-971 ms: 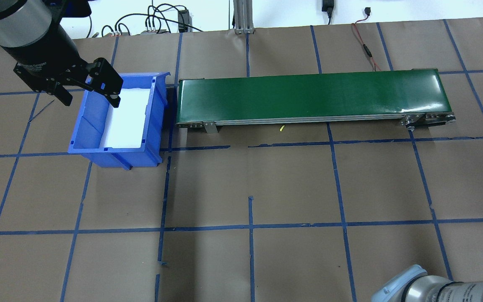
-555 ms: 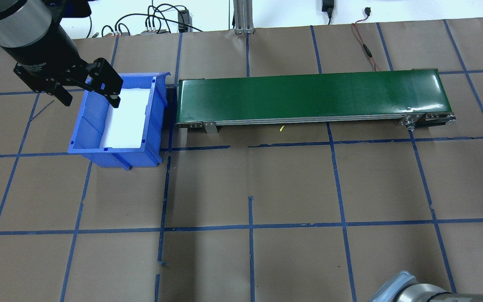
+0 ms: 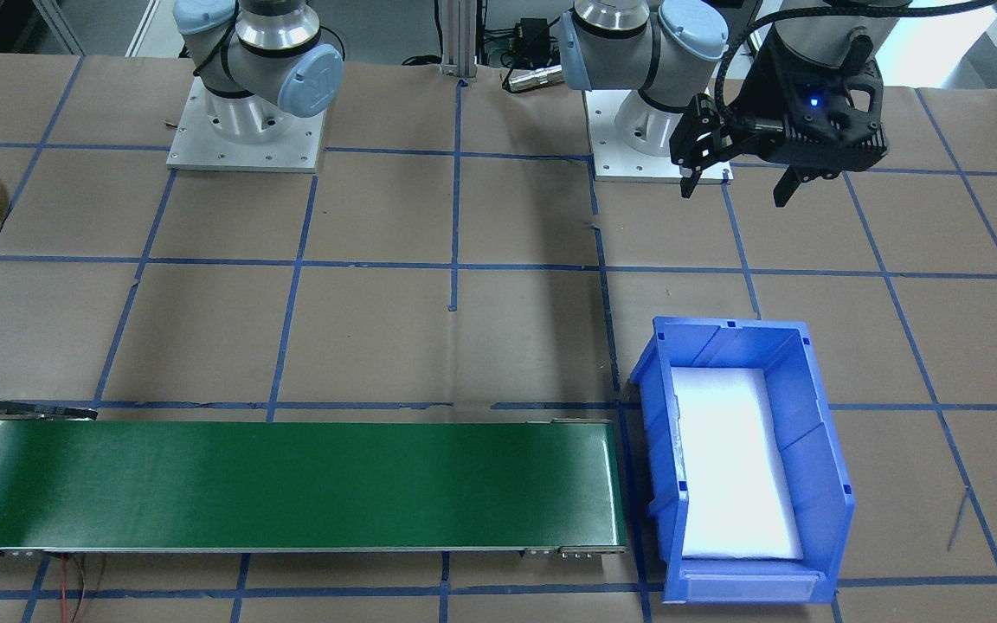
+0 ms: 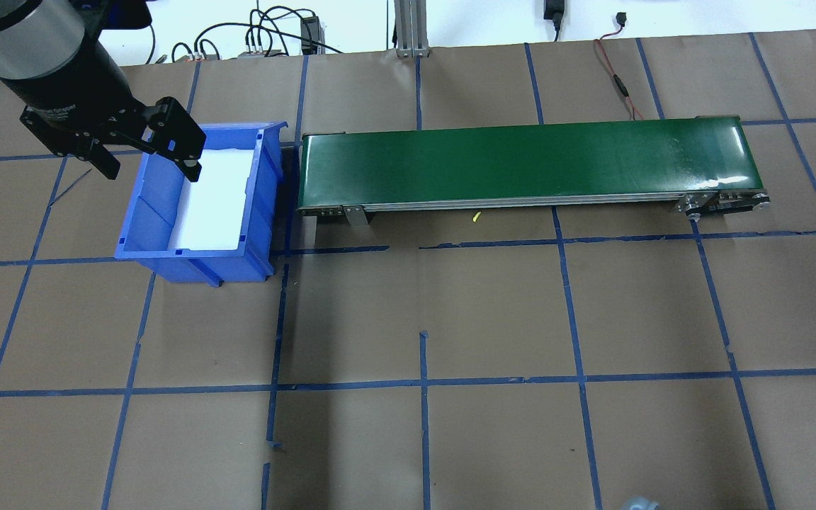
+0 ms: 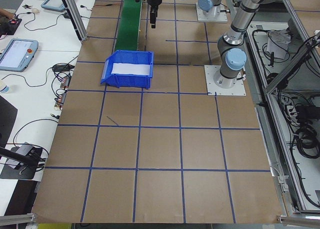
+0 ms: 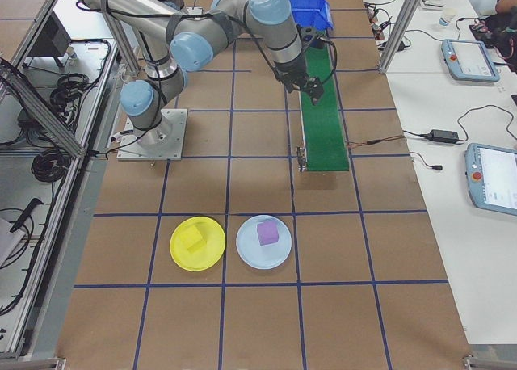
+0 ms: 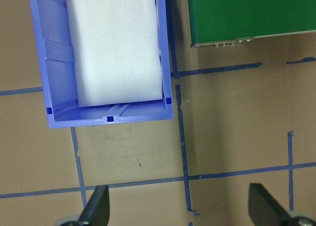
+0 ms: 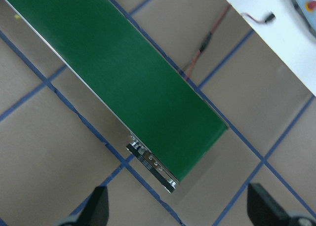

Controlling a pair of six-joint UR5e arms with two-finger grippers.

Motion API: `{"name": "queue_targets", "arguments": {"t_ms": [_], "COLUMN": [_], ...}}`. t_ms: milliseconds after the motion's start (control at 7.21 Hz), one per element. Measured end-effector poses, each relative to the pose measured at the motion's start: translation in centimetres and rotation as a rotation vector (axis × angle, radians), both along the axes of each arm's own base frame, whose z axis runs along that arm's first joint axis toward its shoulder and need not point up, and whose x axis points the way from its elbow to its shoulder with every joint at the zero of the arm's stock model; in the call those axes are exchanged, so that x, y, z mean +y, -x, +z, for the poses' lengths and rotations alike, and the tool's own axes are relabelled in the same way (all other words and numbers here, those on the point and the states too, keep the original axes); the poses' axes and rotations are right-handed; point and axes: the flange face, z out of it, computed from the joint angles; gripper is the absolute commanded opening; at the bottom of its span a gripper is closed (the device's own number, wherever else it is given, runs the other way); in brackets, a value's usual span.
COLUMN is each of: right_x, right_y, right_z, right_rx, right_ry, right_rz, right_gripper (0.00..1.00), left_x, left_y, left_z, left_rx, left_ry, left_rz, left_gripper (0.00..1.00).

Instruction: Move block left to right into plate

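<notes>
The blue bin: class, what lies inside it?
Inside the blue bin lies only a white foam sheet covering its floor; no block shows. Anything beneath the sheet is hidden.

One long green conveyor belt point(image 4: 528, 164). One blue plastic bin point(image 4: 199, 202) with one white foam liner point(image 4: 213, 198). Two round plates: one bright yellow plate point(image 6: 198, 244), one pale blue plate point(image 6: 263, 242). Two foam cubes: one yellow cube point(image 6: 191, 238), one purple cube point(image 6: 267, 232). Two robot arms, each with one black two-finger end effector: left end effector point(image 4: 144, 157), right end effector point(image 6: 307, 85). One brown paper-covered worktop point(image 4: 493, 312) with blue tape grid.
</notes>
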Motion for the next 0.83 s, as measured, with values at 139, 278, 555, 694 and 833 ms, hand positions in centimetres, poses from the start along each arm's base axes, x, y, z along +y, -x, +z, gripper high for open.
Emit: {"name": "queue_targets", "arguments": {"t_ms": [139,278,555,694,833], "right_x": [-0.6,-0.8,-0.2,0.2,0.3], "right_y": [-5.3,-10.6,-18.7,-20.6,-21.3], "right_z": [0.5,0.7,0.6,0.5,0.3], "right_rx": [-0.005,-0.027,-0.103,-0.142,-0.187], "right_ry": [0.007,0.004,-0.042,-0.069,-0.098], "right_rz": [0.089,0.134,0.067,-0.010,-0.131], "right_gripper": [1.00,1.00,1.00,1.00,1.00], "left_x": [0.0,0.0,0.0,0.0,0.0], "left_y": [0.0,0.0,0.0,0.0,0.0], "left_z": [0.0,0.0,0.0,0.0,0.0], "left_rx": [0.000,0.000,0.000,0.001,0.001], "left_ry": [-0.001,-0.002,-0.002,-0.001,-0.001], "left_rz": [0.000,0.002,0.006,0.008,0.009], "left_gripper": [1.00,1.00,1.00,1.00,1.00]}}
